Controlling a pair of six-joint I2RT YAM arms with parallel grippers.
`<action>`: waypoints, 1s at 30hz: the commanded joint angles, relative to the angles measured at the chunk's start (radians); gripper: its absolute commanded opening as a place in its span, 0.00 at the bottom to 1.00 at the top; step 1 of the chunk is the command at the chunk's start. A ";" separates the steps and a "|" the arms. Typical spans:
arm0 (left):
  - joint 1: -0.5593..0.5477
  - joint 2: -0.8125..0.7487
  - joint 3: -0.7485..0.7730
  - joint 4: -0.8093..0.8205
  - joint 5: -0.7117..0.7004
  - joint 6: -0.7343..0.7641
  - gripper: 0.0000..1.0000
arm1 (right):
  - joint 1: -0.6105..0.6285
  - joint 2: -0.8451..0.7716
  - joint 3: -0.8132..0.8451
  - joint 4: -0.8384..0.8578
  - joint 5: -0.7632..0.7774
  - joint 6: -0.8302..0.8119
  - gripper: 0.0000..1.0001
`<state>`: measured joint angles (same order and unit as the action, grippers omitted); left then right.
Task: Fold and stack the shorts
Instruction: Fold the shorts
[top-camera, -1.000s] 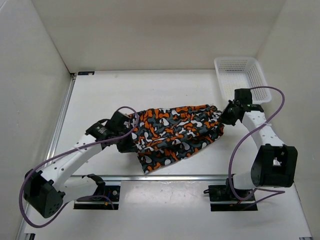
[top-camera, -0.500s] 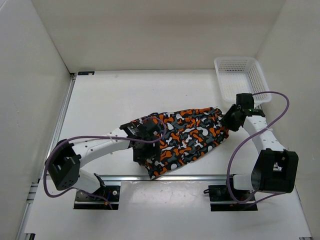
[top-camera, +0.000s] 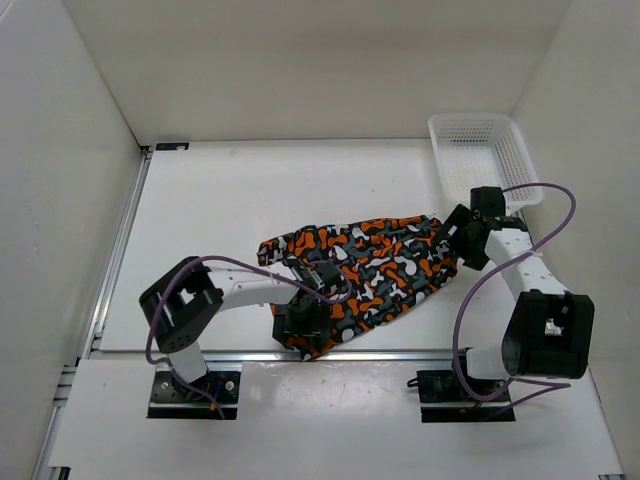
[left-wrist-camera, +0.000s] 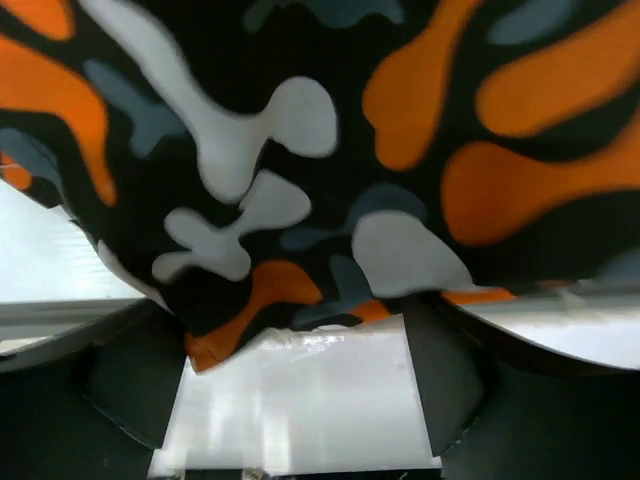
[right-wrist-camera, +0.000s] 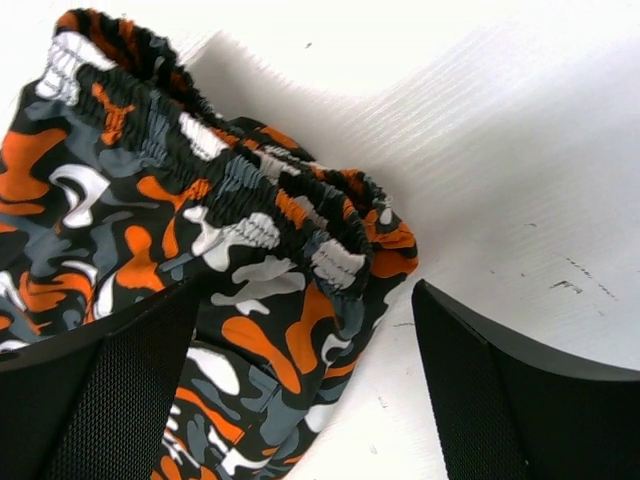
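Two pincers, both w/ jaws apart, nothing clamped in either.

The shorts (top-camera: 370, 268) lie on the bench (top-camera: 250, 190), a bit right of centre. They form a slanted band running from nr the near edge up toward the right edge. The print is orange, black, grey and white blobs all over.

The left pincer (top-camera: 303, 328) sits at the lower-left end of the shorts, close to the near edge, w/ its arm bent sharply back toward its base. In the left wrist view its two fingers (left-wrist-camera: 130, 380) are spread wide. The fabric edge hangs just above and btwn them, and bare bench shows in the gap below (whether the cloth brushes a finger, can't tell).

The right pincer (top-camera: 455, 238) is at the upper-right end of the shorts. In the right wrist view its fingers are also wide apart. The gathered elastic waistband (right-wrist-camera: 250, 195) lies bunched on the bench, its corner btwn the fingers, not pinched. There is bare bench to the right of that corner.

A white mesh basket (top-camera: 520, 160) stands in the far right corner of the bench, just beyond the right pincer and apart from the shorts.
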<state>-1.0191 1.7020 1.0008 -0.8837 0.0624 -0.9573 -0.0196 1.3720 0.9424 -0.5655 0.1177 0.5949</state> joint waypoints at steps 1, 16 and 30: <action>-0.018 0.021 0.044 0.023 -0.004 0.008 0.83 | -0.014 0.016 0.021 0.013 0.054 -0.018 0.91; 0.186 -0.116 -0.028 -0.037 -0.130 0.041 0.10 | -0.014 0.157 -0.083 0.131 -0.102 -0.060 0.63; 0.554 -0.238 0.061 -0.152 -0.243 0.249 0.10 | 0.020 0.017 -0.225 0.148 -0.332 -0.093 0.00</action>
<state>-0.5114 1.5131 1.0195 -0.9524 -0.0902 -0.7757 -0.0036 1.4601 0.7387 -0.4084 -0.1566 0.5396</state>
